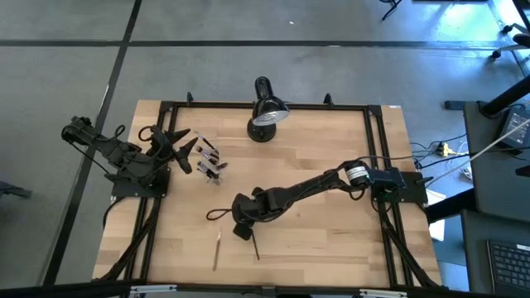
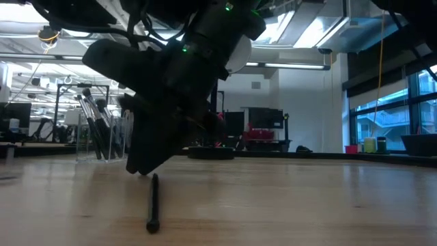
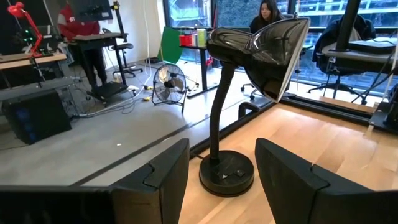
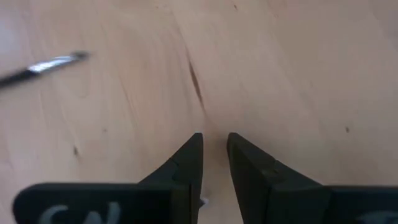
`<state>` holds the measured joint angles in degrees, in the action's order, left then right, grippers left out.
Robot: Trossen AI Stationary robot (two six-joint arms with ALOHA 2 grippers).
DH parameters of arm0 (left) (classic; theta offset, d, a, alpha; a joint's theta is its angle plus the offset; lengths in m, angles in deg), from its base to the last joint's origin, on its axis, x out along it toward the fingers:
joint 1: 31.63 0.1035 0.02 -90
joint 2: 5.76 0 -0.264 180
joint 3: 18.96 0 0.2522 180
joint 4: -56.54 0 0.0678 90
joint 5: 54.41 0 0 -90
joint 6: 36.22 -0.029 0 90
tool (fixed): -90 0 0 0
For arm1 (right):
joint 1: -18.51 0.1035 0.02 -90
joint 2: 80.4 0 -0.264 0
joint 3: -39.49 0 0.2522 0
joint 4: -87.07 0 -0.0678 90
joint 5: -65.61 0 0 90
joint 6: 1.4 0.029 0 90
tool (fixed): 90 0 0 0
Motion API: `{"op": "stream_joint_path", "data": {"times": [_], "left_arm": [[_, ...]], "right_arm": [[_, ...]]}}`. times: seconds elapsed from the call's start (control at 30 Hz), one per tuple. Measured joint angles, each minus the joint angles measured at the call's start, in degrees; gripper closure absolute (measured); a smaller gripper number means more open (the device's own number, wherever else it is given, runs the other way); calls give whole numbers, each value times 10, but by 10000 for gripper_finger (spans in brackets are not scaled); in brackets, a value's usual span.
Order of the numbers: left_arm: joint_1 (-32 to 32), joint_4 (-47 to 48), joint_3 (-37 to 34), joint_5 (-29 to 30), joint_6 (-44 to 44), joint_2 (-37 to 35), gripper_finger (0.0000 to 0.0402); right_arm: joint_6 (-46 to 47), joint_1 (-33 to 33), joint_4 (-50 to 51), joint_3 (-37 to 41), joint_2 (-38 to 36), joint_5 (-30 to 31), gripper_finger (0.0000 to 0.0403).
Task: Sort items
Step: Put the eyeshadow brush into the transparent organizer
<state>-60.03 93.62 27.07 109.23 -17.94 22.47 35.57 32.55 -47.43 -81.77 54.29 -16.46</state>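
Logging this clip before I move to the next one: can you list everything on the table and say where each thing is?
Brushes in cup: a bunch, exact count unclear, dark handles, in a clear cup near the left arm.
Loose brushes: two, on the table's near part; one pale-handled, one dark beside the right gripper.
Desk lamp: one, black, at the far edge, middle.
Table: one, light wood, black frame rails.
People: at least two, in the room beyond the table.
Left gripper: open, raised by the cup, facing the lamp.
Right gripper: fingers nearly closed, empty, low over bare wood.
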Motion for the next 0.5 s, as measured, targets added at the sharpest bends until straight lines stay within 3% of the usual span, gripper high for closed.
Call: {"op": "stream_joint_path", "data": {"times": [0.5], "left_arm": [[0, 9, 0, 0, -12, 0, 222]], "right_arm": [[-96, -17, 27, -37, -1, 38, 324]]}}
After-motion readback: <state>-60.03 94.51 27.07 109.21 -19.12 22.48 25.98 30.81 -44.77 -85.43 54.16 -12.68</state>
